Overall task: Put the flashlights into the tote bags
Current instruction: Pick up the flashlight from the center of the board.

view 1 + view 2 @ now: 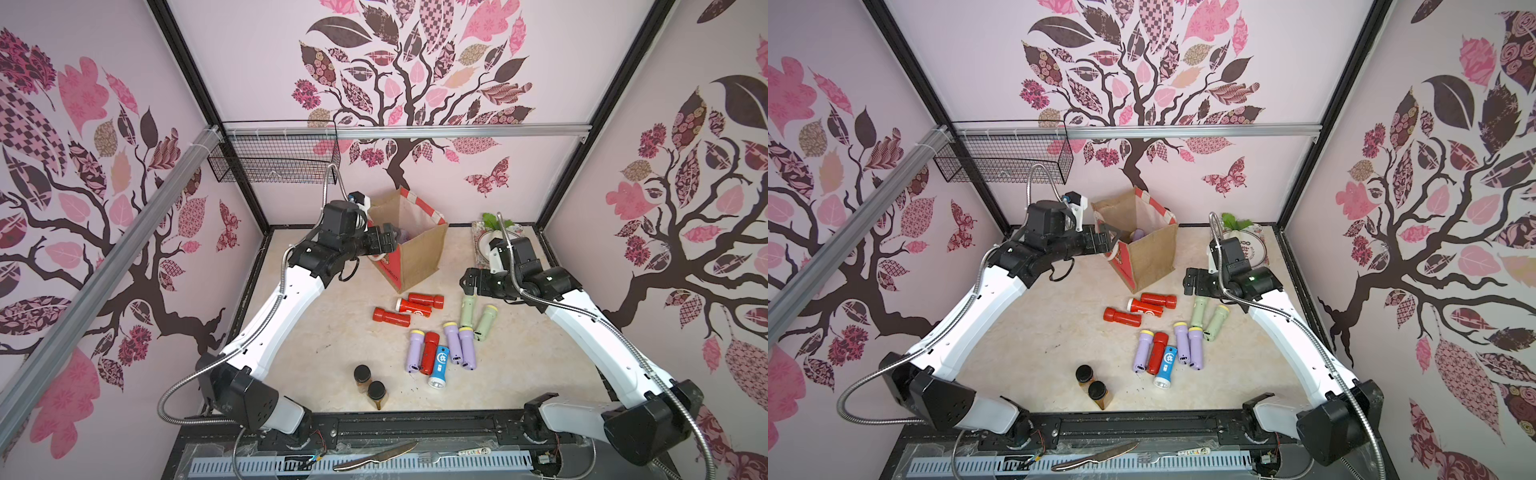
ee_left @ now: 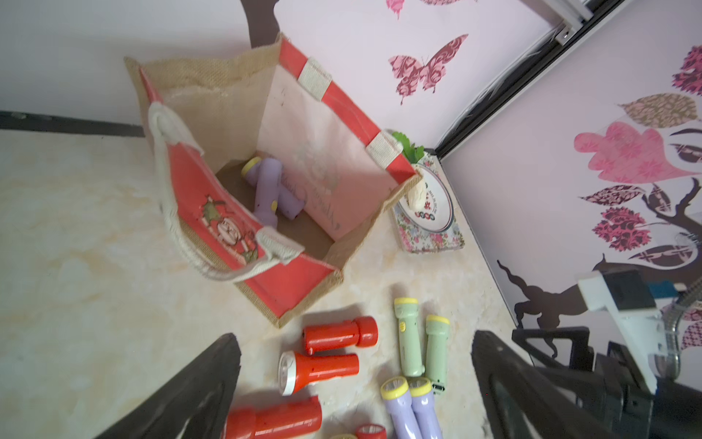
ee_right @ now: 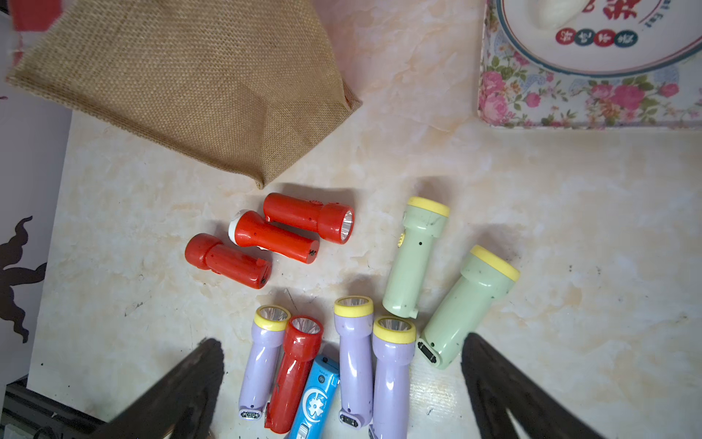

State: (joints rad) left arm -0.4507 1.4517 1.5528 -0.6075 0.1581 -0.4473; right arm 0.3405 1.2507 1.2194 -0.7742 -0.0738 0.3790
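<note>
Ten flashlights [image 1: 429, 353] lie loose around the middle of the tabletop [image 1: 324, 353], a little toward its right edge. Three red ones [image 1: 413, 308] sit just in front of the tote bag [image 1: 419, 257]. A pale green pair [image 3: 414, 258] lies to their right. Nearer the front edge, three lilac, one red and a blue flashlight [image 1: 439, 365] are packed side by side, touching. At least two more lilac flashlights [image 2: 267, 190] are down inside the bag, crossed on its floor.

They look like light, hollow plastic: stiff, smooth and round enough to roll if nudged. I'd take one across the narrow barrel rather than the wider head. The outer pale green one has free room on one side. The packed row leaves little space for a finger.

The bag stands near the middle of the back edge. Its jute is soft, and the front rim sags inward with a rope handle draped over it, which could snag a drop.

The left gripper [image 1: 386, 239] hangs at the bag's mouth, jaws spread wide and empty. The right gripper [image 1: 467, 282] hovers over the pale green pair, also wide and empty.

Two brown jars [image 1: 370, 382] stand near the front edge. A plate [image 2: 437, 213] on a floral tray [image 3: 569, 102] sits in the back right corner.
</note>
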